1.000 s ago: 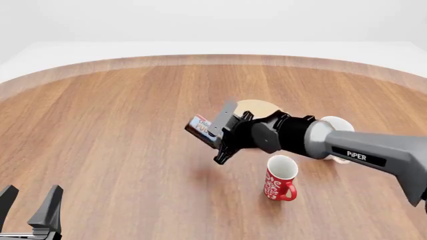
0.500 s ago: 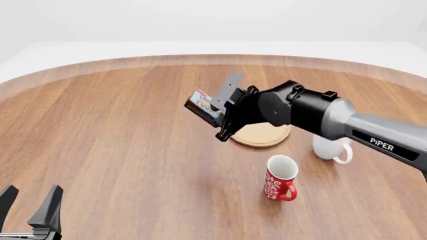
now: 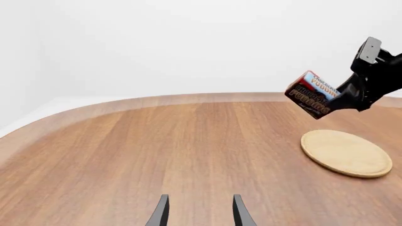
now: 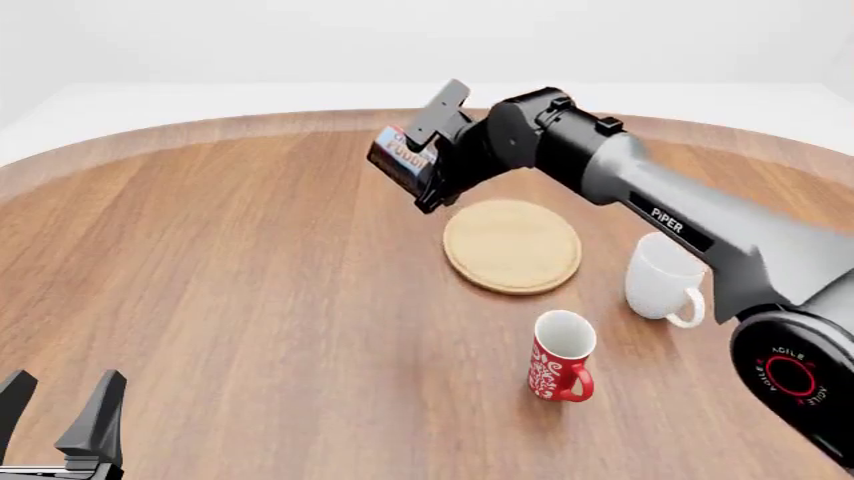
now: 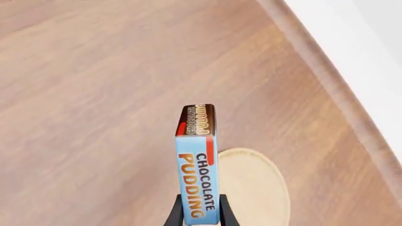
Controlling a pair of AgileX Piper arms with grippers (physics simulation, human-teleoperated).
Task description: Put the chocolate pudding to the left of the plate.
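My right gripper (image 4: 424, 168) is clamped on the chocolate pudding (image 4: 402, 156), holding it in the air, clear of the table (image 4: 240, 280). In the front view the carton hangs tilted, above and to the left of the plate's far-left edge. The plate (image 4: 513, 246) lies flat on the wood with nothing on it. In the right wrist view the carton (image 5: 197, 160) sits pinched between the two fingers, its light blue face with the lettering turned toward the camera, and the plate (image 5: 257, 186) shows below it (partly hidden by the box). How high the carton hangs I can't tell.

My left gripper (image 4: 60, 412) rests low at the near-left corner, jaws apart and holding nothing. A white mug (image 4: 663, 279) stands just right of the plate, and a red patterned mug (image 4: 558, 355) nearer to me.
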